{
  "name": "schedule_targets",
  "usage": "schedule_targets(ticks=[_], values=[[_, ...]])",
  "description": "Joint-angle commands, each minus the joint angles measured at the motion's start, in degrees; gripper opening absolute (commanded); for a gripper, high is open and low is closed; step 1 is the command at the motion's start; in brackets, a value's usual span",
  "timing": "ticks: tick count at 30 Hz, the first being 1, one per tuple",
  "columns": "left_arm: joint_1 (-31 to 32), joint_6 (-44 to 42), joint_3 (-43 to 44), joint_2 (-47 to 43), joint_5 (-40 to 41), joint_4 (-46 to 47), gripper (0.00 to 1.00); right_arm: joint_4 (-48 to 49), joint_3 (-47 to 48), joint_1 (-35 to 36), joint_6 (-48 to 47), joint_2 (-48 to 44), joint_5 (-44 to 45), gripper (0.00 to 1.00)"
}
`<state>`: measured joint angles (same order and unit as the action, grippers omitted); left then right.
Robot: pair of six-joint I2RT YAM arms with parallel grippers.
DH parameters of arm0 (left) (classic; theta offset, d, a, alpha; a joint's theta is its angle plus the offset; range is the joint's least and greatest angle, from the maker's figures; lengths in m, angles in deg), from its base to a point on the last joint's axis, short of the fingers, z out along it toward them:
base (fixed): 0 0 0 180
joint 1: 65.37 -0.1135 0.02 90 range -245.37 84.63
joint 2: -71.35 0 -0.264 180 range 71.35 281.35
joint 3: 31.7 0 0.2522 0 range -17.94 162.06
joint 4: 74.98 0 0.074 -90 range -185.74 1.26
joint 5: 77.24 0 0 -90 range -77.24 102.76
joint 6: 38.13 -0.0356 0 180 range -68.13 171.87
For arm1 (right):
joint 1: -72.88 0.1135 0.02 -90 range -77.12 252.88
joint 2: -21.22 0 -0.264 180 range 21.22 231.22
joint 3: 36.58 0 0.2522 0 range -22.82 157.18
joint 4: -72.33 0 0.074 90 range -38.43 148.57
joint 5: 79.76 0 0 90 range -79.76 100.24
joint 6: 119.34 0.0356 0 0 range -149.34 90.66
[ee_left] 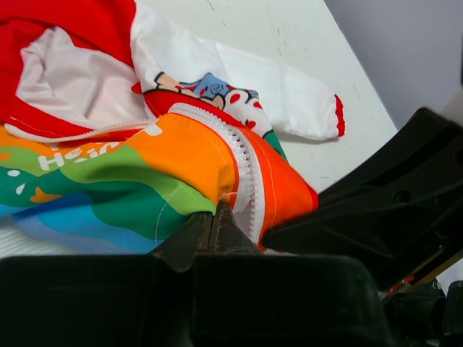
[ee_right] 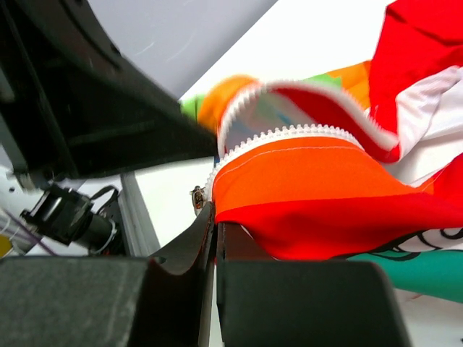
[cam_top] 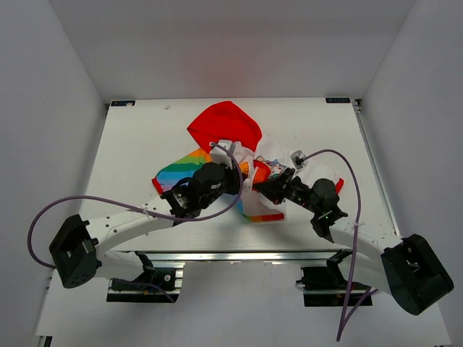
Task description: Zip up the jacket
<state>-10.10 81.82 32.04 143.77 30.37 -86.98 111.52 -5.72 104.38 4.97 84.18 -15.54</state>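
At the near edge of the white surface (cam_top: 130, 144) the two arms reach inward and meet over the middle; a purple cable (cam_top: 43, 210) loops off the left arm, and a second cable (cam_top: 352, 181) arcs over the right arm; the left pincer (ee_left: 214, 217) is pressed together on the jacket (cam_top: 217, 155), its tips pinching the edge of the orange panel (ee_left: 181, 155) just beside a row of white zipper teeth (ee_left: 242, 163); the right pincer (ee_right: 215, 224) is likewise pressed together, pinching orange-red fabric at the lower end of a toothed edge (ee_right: 289, 134); the two pincers sit tip to tip and very near each other, each appearing as a dark mass in the other's wrist view; in the right wrist view a second toothed edge (ee_right: 289, 88) arches above the first and stands apart from it, so the front is not closed; the jacket lies crumpled at the centre of the surface, partly under both wrists; its rainbow-striped panel (cam_top: 181, 170) spreads to the left; a striped hem (cam_top: 262, 215) points toward the near edge; a white sleeve (ee_left: 289, 94) with a red cuff (ee_left: 338, 116) lies flat on the surface to the right; the red hood (cam_top: 224, 126) lies at the far side.
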Motion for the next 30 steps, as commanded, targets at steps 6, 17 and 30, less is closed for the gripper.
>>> schedule_targets(ticks=[6, 17, 30], values=[[-0.16, 1.60, 1.00, -0.44, -6.53, -1.32, 0.00, -0.37, 3.98, -0.48, -0.04, -0.56, 11.35, 0.00], [-0.16, 1.51, -0.67, -5.45, -6.88, -2.64, 0.00, 1.09, 2.50, -2.24, -2.04, -2.66, 9.18, 0.00], [-0.16, 0.46, 0.21, -5.27, -1.78, 0.96, 0.00, -1.35, 0.30, -2.24, -2.40, -7.15, 1.52, 0.00]])
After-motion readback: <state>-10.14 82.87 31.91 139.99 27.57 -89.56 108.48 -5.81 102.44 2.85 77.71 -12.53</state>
